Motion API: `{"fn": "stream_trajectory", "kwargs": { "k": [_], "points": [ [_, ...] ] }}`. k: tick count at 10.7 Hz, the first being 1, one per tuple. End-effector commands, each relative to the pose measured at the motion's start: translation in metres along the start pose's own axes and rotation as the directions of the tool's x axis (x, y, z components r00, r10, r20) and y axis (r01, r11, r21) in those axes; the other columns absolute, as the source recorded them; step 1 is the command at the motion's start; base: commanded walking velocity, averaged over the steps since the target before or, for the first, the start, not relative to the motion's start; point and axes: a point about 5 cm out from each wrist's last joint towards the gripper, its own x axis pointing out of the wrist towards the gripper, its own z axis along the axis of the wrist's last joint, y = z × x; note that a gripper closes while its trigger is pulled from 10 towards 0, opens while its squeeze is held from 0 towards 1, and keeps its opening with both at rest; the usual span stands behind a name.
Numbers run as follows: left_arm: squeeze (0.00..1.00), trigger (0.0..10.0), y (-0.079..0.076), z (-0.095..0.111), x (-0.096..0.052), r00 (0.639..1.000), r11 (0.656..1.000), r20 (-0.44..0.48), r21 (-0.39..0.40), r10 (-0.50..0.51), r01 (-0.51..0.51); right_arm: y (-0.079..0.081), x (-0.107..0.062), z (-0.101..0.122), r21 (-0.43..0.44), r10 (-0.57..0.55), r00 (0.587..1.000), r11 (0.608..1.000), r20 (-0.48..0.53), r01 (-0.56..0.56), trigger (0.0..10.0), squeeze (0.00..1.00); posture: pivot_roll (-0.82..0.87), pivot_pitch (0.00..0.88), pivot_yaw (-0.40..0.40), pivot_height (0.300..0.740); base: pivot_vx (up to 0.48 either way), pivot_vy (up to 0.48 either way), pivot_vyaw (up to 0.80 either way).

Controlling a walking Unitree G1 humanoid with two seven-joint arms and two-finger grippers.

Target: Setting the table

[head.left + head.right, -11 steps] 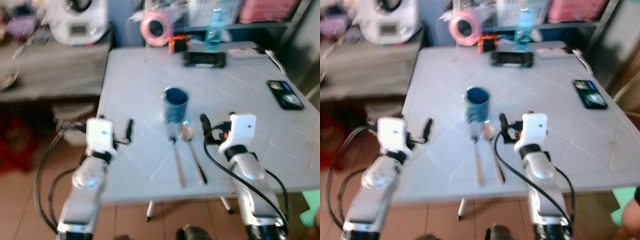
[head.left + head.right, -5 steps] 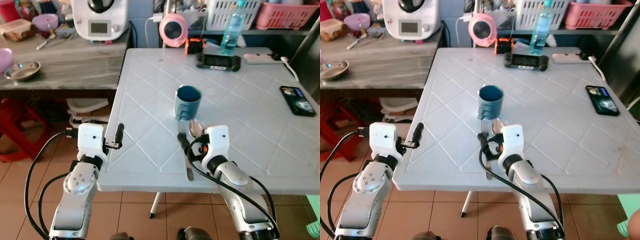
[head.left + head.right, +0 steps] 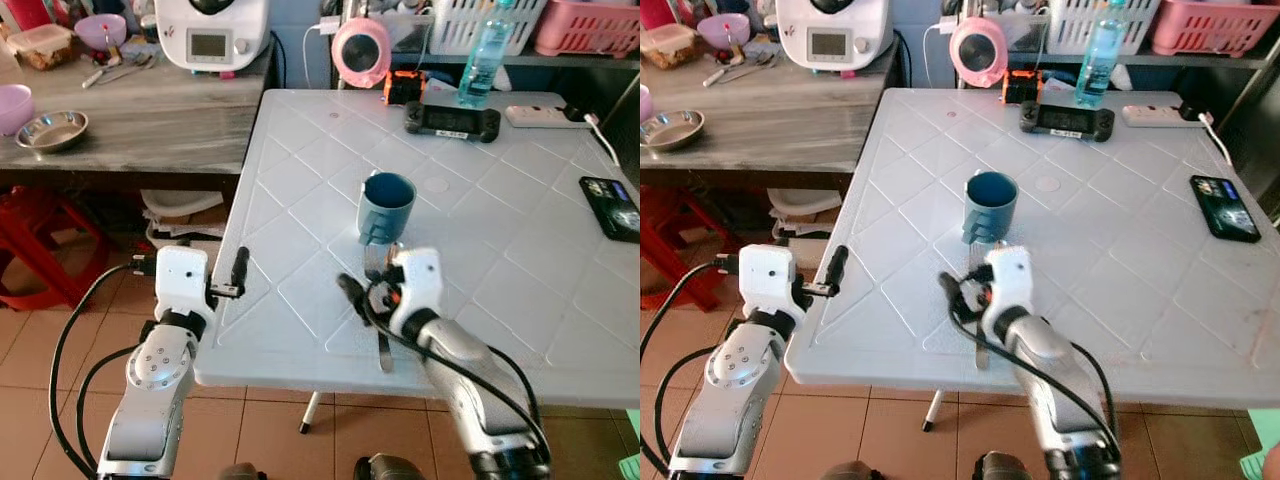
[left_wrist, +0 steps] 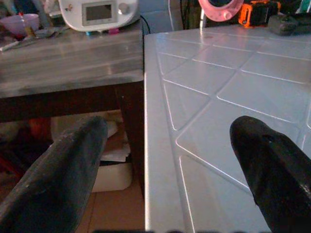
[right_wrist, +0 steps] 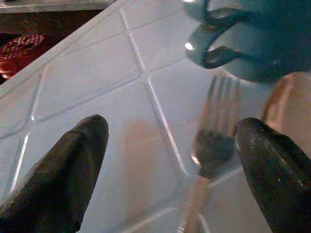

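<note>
A blue mug (image 3: 387,205) stands upright near the middle of the white table (image 3: 300,190). Just in front of it lies a fork (image 3: 384,350), tines toward the mug, with a spoon (image 5: 277,97) beside it. My right gripper (image 3: 364,290) hovers low over the fork's head, open, nothing held. In the right wrist view the fork (image 5: 212,141) lies between the spread fingertips (image 5: 87,141) with the mug (image 5: 243,43) just beyond. My left gripper (image 3: 238,272) is open at the table's left edge, one finger over the table and one off it (image 4: 73,160).
On the table's far side lie a game controller (image 3: 450,120), a water bottle (image 3: 487,55), a power strip (image 3: 545,115) and a pink round device (image 3: 360,50); a phone (image 3: 612,205) lies at the right. A wooden counter (image 3: 130,120) with an appliance (image 3: 215,35) stands left.
The view has sharpened and shifted a little. My right wrist has turned left and come in over the fork's head. The left arm has moved too.
</note>
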Motion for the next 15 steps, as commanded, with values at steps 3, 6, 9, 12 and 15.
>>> {"fn": "stream_trajectory", "kwargs": {
  "k": [3,6,9,12,15],
  "points": [
    [0.00,10.0,0.000,0.003,-0.001,1.000,1.000,0.009,0.010,-0.009,0.009,0.006,0.001,-0.004,0.046,0.022,0.996,0.999,-0.086,-0.018,10.0,0.00,0.05,0.000,0.021,0.740,0.000,0.000,0.00],
    [0.00,10.0,-0.001,0.002,-0.001,1.000,1.000,0.005,0.003,-0.015,0.014,0.002,0.000,-0.013,0.077,0.017,0.987,0.997,-0.161,-0.005,0.0,0.00,0.05,0.000,0.019,0.740,0.000,0.000,0.00],
    [0.00,10.0,-0.001,0.002,0.001,1.000,1.000,0.009,0.000,-0.019,0.019,-0.007,-0.003,-0.015,0.073,-0.038,0.979,0.996,-0.200,0.054,0.4,0.00,0.04,0.000,0.016,0.740,0.000,0.000,0.00],
    [0.00,10.0,-0.002,0.003,0.001,1.000,1.000,0.013,-0.006,-0.020,0.020,-0.024,-0.002,0.007,-0.061,-0.150,0.987,0.987,-0.052,0.147,10.0,0.00,0.04,0.000,0.017,0.740,0.000,0.000,0.00],
    [0.00,10.0,-0.001,0.005,0.003,1.000,1.000,0.024,-0.005,-0.019,0.019,-0.018,0.001,0.019,-0.039,-0.153,0.988,0.987,0.007,0.153,10.0,0.00,0.05,0.000,0.019,0.740,0.000,0.000,0.00]
  ]
}}
